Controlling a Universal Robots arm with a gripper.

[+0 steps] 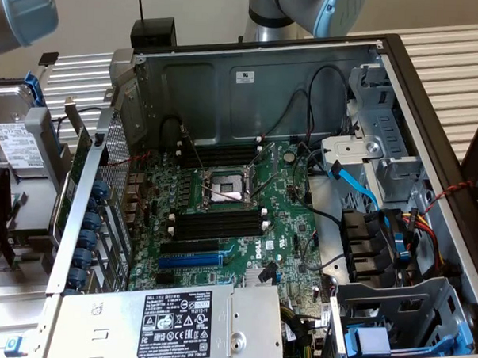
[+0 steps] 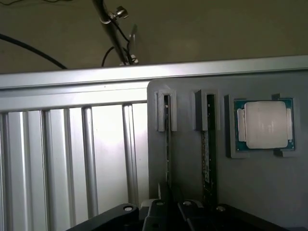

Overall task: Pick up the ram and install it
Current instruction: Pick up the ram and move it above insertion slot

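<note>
Fingers (image 2: 158, 214) pinch the ram (image 2: 167, 154) standing edge-on in its grey holder (image 2: 260, 192).

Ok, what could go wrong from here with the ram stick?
The long thin ram stick stands edge-on in a groove of the grey holder, beside a second stick; the gripper could jam it or clip the neighbour. The silver square processor close by might get knocked. In the open metal case, black cables hang near the black memory slots and could snag.
</note>
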